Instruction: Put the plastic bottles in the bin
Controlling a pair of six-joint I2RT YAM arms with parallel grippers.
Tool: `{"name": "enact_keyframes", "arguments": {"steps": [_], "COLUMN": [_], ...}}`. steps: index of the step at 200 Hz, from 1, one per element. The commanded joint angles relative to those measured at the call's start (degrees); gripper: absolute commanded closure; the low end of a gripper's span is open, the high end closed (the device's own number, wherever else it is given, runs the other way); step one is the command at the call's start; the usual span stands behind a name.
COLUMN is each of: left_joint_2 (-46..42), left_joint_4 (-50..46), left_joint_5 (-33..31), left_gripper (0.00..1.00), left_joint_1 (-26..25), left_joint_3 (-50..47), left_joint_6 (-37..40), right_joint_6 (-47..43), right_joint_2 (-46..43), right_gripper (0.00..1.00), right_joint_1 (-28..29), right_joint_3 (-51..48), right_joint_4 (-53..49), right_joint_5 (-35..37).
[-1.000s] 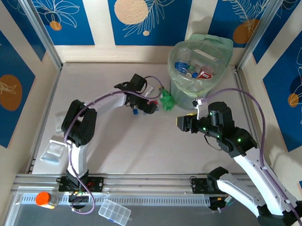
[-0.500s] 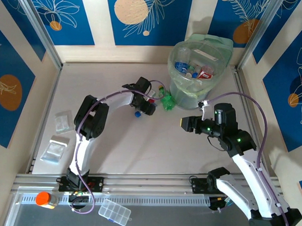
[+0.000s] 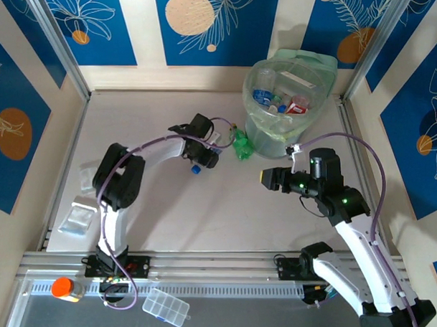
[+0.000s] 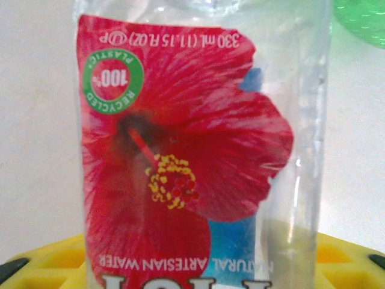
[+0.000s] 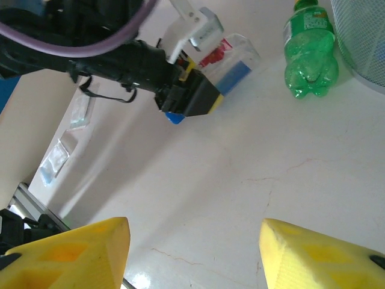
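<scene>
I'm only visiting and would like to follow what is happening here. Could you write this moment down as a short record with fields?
Left gripper: jaws closed around a clear bottle with a red flower label
Right gripper: open, holding nothing, over the table
Green bottle: on the table, right beside the bin
Bin: at the far side, with several bottles inside
Left to do: the clear bottle and the green bottle are not yet in the bin
</scene>
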Motion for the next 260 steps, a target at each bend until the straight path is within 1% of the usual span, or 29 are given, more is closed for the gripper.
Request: {"name": "enact_keyframes", "arguments": {"steps": [1,31,78,100,129,156,180,185,198,217,223,237,247,260], "left_joint_2": [-9.16,-19.04,-34.81,-42.19,-49.07,-51.21,-52.74,-53.03,-53.13,-52.37,-52.10,-51.16,-50.41,-49.45], "left_joint_4": [1.98,4.34,11.36,17.79,27.78,33.99,40.85,42.37,46.75,52.59,54.13,57.79,61.11,65.20], "left_joint_5": [2.82,7.58,13.14,15.01,18.09,19.55,21.34,21.56,22.45,23.99,24.31,24.98,25.60,25.92], "left_gripper": [0.49,0.50,0.53,0.54,0.55,0.57,0.63,0.65,0.75,0.82,0.87,0.96,0.97,0.92], "left_joint_1": [-0.26,-0.16,1.07,1.67,2.38,3.22,4.81,4.96,5.35,5.61,5.70,5.97,6.14,6.16], "left_joint_3": [-3.00,-8.79,-20.83,-28.09,-37.17,-43.10,-47.50,-48.49,-50.61,-52.81,-53.31,-54.54,-55.34,-56.33], "left_joint_6": [-3.68,-8.11,-16.89,-22.44,-31.19,-36.25,-41.22,-42.34,-45.34,-49.18,-50.29,-53.17,-55.36,-58.05], "right_joint_6": [2.05,3.92,7.21,9.60,12.32,15.40,18.12,18.65,19.93,21.68,22.21,23.21,23.56,24.01], "right_joint_2": [0.18,1.41,4.92,7.45,10.62,14.04,17.04,17.56,18.79,20.46,21.01,22.07,22.69,23.41], "right_gripper": [0.42,0.43,0.43,0.43,0.42,0.41,0.41,0.41,0.41,0.41,0.41,0.40,0.40,0.39], "right_joint_1": [-0.18,0.65,4.75,6.98,10.37,11.85,12.54,12.67,13.00,13.34,13.45,13.92,14.30,14.58], "right_joint_3": [0.02,-0.13,0.03,0.04,0.23,0.21,0.39,0.42,0.49,0.72,0.73,0.82,0.82,0.86], "right_joint_4": [1.84,4.22,9.86,13.40,18.50,23.51,27.72,28.51,30.87,33.68,34.72,36.51,37.48,38.66], "right_joint_5": [-2.75,-4.52,-4.99,-5.59,-4.94,-5.24,-6.19,-6.39,-6.96,-7.81,-8.33,-8.94,-8.95,-9.18]}}
